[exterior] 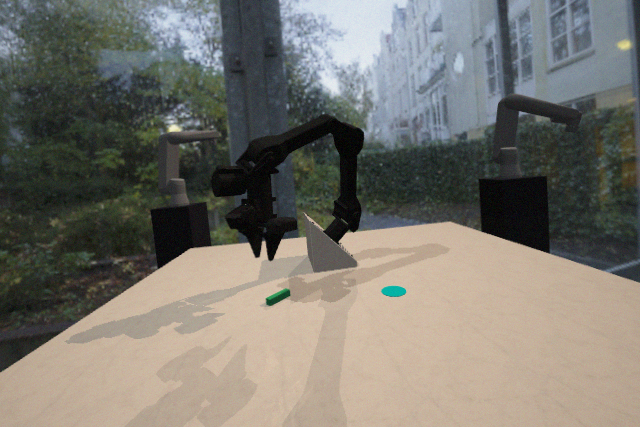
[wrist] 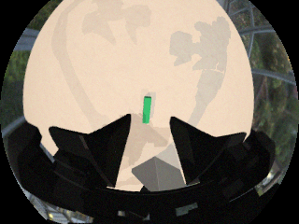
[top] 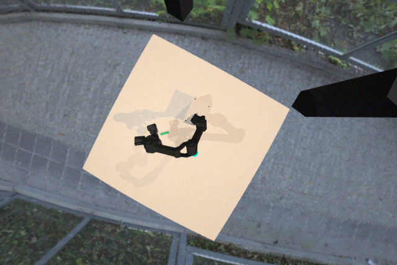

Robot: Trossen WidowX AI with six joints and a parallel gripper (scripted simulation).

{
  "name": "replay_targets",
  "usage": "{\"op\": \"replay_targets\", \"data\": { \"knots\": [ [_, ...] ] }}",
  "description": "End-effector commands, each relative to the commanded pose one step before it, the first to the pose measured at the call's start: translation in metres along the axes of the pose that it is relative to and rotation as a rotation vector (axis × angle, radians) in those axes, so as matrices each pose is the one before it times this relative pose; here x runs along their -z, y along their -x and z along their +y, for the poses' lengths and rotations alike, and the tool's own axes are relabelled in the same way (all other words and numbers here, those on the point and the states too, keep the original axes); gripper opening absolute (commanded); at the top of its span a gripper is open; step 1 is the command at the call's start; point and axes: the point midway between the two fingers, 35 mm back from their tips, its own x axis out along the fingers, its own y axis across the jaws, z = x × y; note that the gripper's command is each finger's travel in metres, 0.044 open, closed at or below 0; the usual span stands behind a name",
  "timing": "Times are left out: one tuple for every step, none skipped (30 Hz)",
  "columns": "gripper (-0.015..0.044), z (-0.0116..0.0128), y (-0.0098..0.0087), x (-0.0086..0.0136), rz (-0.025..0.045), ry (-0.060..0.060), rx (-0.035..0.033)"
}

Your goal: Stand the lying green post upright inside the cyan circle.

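The green post [top: 164, 133] [exterior: 278, 296] [wrist: 147, 110] lies flat on the table. The cyan circle [top: 195, 154] [exterior: 393, 291] is flat on the table; the top view shows it partly covered by the arm, and it does not show in the wrist view. My gripper [exterior: 264, 258] [wrist: 150, 119] is open and empty, with its fingers pointing down, above the table and clear of the post. In the wrist view the post shows just beyond the gap between the fingertips, its length running roughly away from the gripper. The fingertips cannot be made out in the top view.
A grey wedge-shaped block [exterior: 325, 251] [wrist: 156, 173] stands on the table [top: 224, 191] [exterior: 465, 360] by the arm's base. Two grey arms [exterior: 169, 158] [exterior: 509, 127] on black pedestals [exterior: 180, 231] [exterior: 514, 210] stand beyond the table. Shadows of the arm fall across the table.
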Motion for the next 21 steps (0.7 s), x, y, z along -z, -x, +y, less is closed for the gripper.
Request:
{"op": "replay_targets", "data": {
  "knots": [
    [0.0232,0.00193,-0.04752,0.00363,0.03208,-0.0073,-0.00667],
    [0.0232,0.00015,-0.01332,0.00047,0.00041,0.0003,-0.00066],
    [0.0232,0.00004,-0.01313,0.0011,0.0007,0.0003,-0.00082],
    [0.0232,-0.00008,-0.01289,0.00171,0.00101,0.0003,-0.00097],
    [0.0232,-0.00016,-0.01033,0.00184,0.00105,0.0003,-0.00089],
    [0.0232,-0.00014,-0.00611,0.00129,0.00073,0.0002,-0.00058],
    [0.0232,-0.00005,-0.00202,0.00046,0.00026,0.0001,-0.0002],
    [0.0232,0.0,0.0,0.0,0.0,0.0,0.0],
    [0.0232,0.0,0.0,0.0,0.0,0.0,0.0],
    [0.0232,0.0,0.0,0.0,0.0,0.0,0.0],
    [0.0232,0.0,0.0,0.0,0.0,0.0,0.0],
    [0.0232,0.0,0.0,0.0,0.0,0.0,0.0],
    [0.0206,0.0,0.0,0.0,0.0,0.0,0.0],
    [0.018,0.0,0.0,0.0,0.0,0.0,0.0],
    [0.0154,0.0,0.0,0.0,0.0,0.0,0.0],
    [0.0127,0.0,0.0,0.0,0.0,0.0,0.0],
    [0.0101,0.0,0.0,0.0,0.0,0.0,0.0],
    [0.0075,0.0,0.0,0.0,0.0,0.0,0.0],
    [0.0049,0.0,0.0,0.0,0.0,0.0,0.0],
    [0.0023,0.0,0.0,0.0,0.0,0.0,0.0],
    [0.0023,0.0,0.0,0.0,0.0,0.0,0.0]
  ]
}}
